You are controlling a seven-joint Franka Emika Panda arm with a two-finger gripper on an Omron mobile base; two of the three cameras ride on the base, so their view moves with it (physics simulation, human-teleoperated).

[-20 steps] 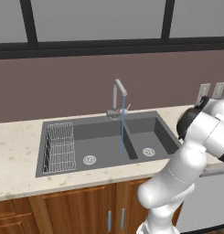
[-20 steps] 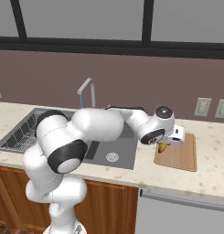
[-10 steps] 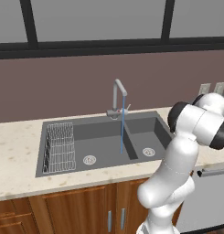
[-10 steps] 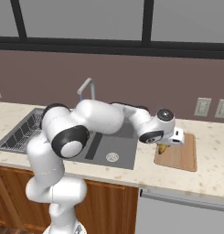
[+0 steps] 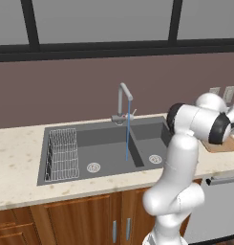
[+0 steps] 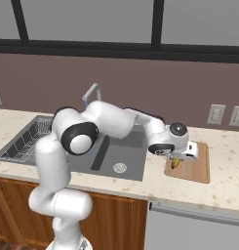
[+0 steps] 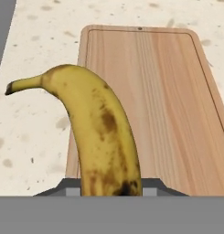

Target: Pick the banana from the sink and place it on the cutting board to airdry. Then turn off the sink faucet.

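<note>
— Jaws clenched on the small curved yellow banana with brown spots, yes?

— Yes. From the hand camera, the fruit rises from between them, its thin stem end curling off toward the speckled beige stone desk.

— Where does the banana sit relative to the flat rectangular light-brown wooden cutting board?

— Above the board's end nearest the sink. From the right base camera the yellow tip hangs just under the hand, over that end of the board. Whether it touches the wood, I cannot tell.

— And the board itself?

— It lies flat on the desk, beside the right edge of the wide dark grey double-basin sink, near the desk's front edge.

— The water?

— A thin blue stream falls from the tall grey metal faucet with the squared gooseneck spout at the sink's back edge, landing close to the divider between the basins.

— Anything else in the sink?

— A wire rack stands along the left side of the left basin. Round silver drains show in both basins.
</note>
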